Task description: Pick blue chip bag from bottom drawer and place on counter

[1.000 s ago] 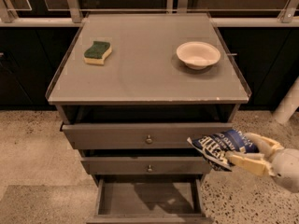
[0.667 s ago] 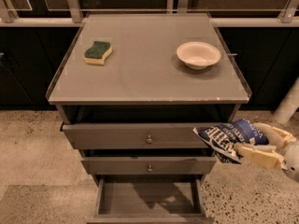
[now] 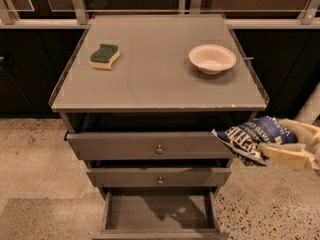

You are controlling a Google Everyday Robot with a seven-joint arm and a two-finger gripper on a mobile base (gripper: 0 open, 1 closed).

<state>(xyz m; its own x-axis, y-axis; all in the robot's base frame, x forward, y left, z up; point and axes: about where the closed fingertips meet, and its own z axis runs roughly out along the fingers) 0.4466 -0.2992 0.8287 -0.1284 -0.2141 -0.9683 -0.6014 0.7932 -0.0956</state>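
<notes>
- Since a second ago my gripper [image 3: 278, 143] has carried the blue chip bag [image 3: 252, 138] to the right and a little higher. It was level with the gap between the two knobbed drawers and is now level with the upper one's front.
- My gripper sits at the right edge of the view, off the cabinet's right side and below the front right corner of the counter [image 3: 160, 79].
- Its two pale fingers [image 3: 286, 156] are pinched on the bag's right end, one above and one beneath, and the bag sticks out leftward from them.
- The bag hangs in the air over the speckled floor [image 3: 280, 209], touching neither the floor nor the counter.
- Its crumpled left tip overlaps the right end of the top drawer [image 3: 150, 145] in this view; I cannot tell whether they touch.
- White lettering shows on the bag's dark-blue foil.
- The bottom drawer [image 3: 160, 213] is pulled out toward the camera, its flat grey inside showing with a soft shadow across it.
- The top drawer and the middle drawer [image 3: 200, 177] each carry a small round knob at the centre of the front.
- On the counter, a green-and-yellow sponge [image 3: 105, 56] lies near the back left and a pale bowl [image 3: 212, 59] stands upright near the back right, well apart. Neither has shifted.
</notes>
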